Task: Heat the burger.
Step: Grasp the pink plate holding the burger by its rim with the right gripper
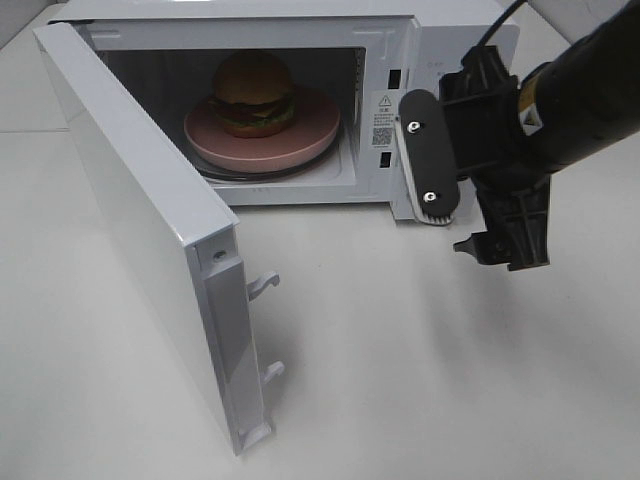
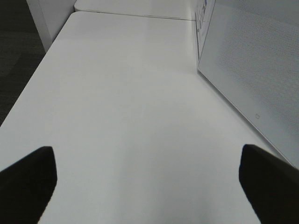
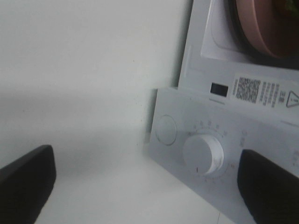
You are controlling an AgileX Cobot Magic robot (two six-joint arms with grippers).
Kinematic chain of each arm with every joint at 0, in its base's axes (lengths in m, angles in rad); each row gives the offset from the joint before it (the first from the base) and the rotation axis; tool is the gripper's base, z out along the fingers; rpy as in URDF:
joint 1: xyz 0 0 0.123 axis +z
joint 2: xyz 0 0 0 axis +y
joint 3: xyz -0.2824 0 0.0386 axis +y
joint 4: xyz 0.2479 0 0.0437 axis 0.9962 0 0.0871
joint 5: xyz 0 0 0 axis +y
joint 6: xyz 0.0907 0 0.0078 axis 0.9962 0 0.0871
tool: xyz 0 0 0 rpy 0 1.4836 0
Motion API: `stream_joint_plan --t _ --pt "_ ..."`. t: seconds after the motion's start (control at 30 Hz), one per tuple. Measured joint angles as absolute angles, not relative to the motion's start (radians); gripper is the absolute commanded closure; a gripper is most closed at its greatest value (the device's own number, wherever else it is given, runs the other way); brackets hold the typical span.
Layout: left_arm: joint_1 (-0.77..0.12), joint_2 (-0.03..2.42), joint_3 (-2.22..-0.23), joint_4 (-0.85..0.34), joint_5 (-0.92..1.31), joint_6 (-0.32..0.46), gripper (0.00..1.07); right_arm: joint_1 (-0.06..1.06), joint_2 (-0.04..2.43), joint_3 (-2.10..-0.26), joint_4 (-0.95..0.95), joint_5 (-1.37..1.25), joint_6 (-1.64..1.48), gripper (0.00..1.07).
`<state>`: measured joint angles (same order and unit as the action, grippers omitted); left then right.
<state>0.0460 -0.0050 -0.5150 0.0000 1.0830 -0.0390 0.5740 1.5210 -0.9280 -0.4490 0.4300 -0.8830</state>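
Burger (image 1: 252,92) sits in the microwave (image 1: 385,60) upper left — door (image 1: 130,210) not shut yet, left gripper (image 2: 149,186) and right gripper (image 1: 470,200) both empty, jaws apart.

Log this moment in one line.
burger: on plate in microwave; door: open; right gripper: jaws open near dial; left gripper: jaws open

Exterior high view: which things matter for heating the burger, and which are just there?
Job:
- burger
- plate under it
- microwave
- open door
- dial
- right hand, open, by the dial

Just there:
- table
- warning sticker
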Motion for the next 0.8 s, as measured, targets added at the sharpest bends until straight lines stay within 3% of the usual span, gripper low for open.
stream_joint_plan --t 0.8 --pt "0.046 -0.005 -0.515 0.0 1.083 -0.039 0.09 0.617 1.81 -1.166 -0.427 0.361 -0.891 0.13"
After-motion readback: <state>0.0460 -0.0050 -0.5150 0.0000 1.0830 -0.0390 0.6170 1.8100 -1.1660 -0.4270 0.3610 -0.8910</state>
